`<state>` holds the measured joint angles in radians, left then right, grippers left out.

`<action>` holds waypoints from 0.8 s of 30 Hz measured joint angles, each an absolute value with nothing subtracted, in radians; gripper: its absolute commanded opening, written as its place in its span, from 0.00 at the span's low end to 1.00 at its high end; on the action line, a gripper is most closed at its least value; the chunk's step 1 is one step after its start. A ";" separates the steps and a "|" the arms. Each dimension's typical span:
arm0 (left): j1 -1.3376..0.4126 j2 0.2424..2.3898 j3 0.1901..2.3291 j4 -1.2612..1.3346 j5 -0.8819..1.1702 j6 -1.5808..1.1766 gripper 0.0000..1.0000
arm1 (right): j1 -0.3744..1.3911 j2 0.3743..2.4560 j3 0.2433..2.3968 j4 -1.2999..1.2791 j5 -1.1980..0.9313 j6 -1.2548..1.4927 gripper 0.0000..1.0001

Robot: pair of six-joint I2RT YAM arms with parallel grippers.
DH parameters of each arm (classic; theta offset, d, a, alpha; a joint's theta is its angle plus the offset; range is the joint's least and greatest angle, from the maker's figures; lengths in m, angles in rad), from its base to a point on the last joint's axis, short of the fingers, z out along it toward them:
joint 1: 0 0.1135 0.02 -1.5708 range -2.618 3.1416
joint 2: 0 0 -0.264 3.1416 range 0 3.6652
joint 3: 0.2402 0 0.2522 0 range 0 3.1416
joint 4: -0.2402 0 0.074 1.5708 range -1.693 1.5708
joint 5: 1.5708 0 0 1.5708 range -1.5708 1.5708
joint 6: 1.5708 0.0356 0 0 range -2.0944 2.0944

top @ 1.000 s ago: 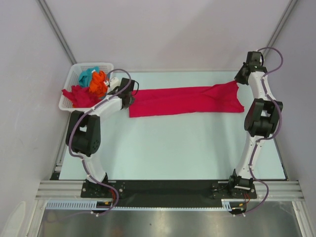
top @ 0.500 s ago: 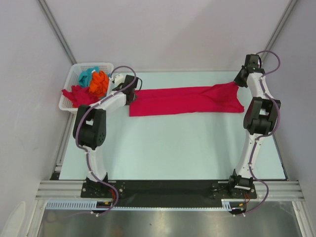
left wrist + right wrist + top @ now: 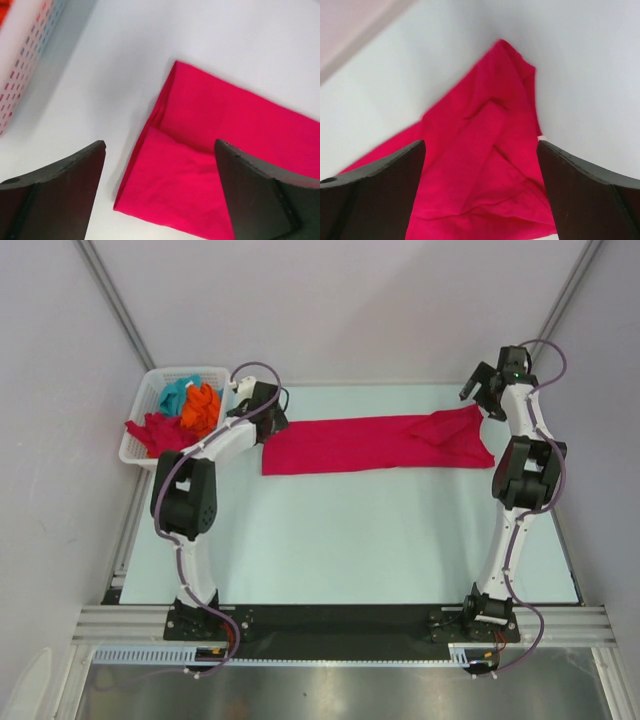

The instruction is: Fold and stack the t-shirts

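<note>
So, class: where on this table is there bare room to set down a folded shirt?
Widest bare patch: table between the spread red t-shirt and the arm bases. A thin strip runs behind the shirt. Crowded: far-left corner, with the basket of shirts by the left arm.

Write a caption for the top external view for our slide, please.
Open left gripper and open right gripper hover above opposite ends of a crimson t-shirt folded into a strip.

a: seen below the right gripper point(image 3: 480, 145)?
b: crimson t-shirt point(image 3: 485, 170), rumpled, lying on the white table point(image 3: 590, 60).
a: and the fingers point(image 3: 375, 195)?
b: spread wide, one to each side of the t-shirt, gripping nothing.
a: anything else?
b: small white label point(image 3: 541, 137) at the t-shirt's right edge, touching it.
</note>
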<state>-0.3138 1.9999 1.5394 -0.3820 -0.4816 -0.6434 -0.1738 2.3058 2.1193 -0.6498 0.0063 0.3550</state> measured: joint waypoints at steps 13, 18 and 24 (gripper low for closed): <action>-0.382 1.583 1.506 -0.259 -0.240 -0.427 1.00 | -0.114 1.874 1.760 -0.550 -0.115 0.473 1.00; -0.451 1.473 1.295 -0.193 -0.171 -0.435 0.99 | -0.072 1.782 1.493 -0.393 -0.116 0.552 1.00; -0.449 1.505 1.148 -0.231 -0.152 -0.443 1.00 | -0.070 1.862 1.410 -0.320 -0.078 0.603 1.00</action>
